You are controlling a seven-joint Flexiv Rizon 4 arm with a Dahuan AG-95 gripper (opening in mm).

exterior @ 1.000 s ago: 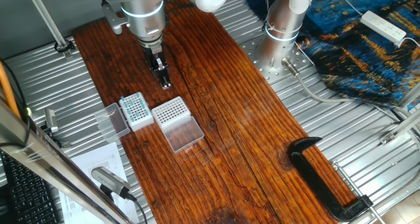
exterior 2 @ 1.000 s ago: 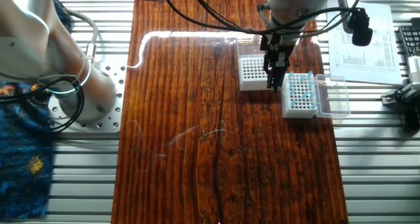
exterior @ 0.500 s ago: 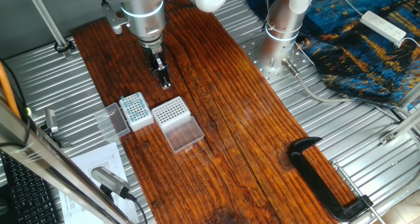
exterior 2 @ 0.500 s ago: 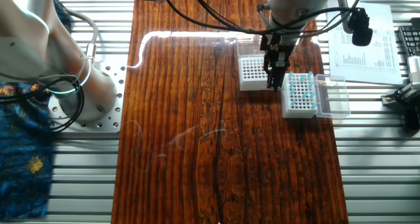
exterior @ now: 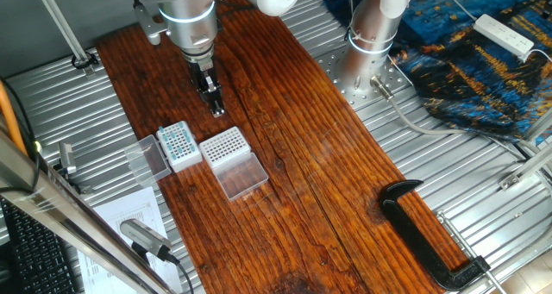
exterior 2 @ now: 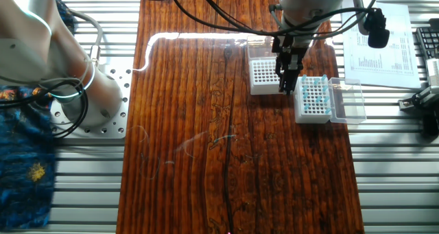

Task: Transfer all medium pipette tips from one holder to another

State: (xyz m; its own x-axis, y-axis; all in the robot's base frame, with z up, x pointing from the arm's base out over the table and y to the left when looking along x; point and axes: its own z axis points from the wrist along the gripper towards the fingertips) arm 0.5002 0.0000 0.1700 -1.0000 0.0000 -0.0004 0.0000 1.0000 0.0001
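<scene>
Step in hand: start of a pick; no tip carried. Tool [exterior: 215, 105] grasps nothing visible; whether fully clenched cannot be told. It hangs above the desk [exterior: 293, 147], beyond the white-sided holder [exterior: 178, 144].

Medium pipette tips [exterior 2: 313, 97]: seated in that holder.

Clear-sided rack [exterior: 226, 147]: just beside it, holes apparently empty.

Next move, judged: descend precisely over one tip.

Room: ribbed metal surround; black clamp [exterior: 423, 234] at the near end.

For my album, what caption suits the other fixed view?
Robot gripper poised above two open pipette-tip racks on a wooden table.
</scene>
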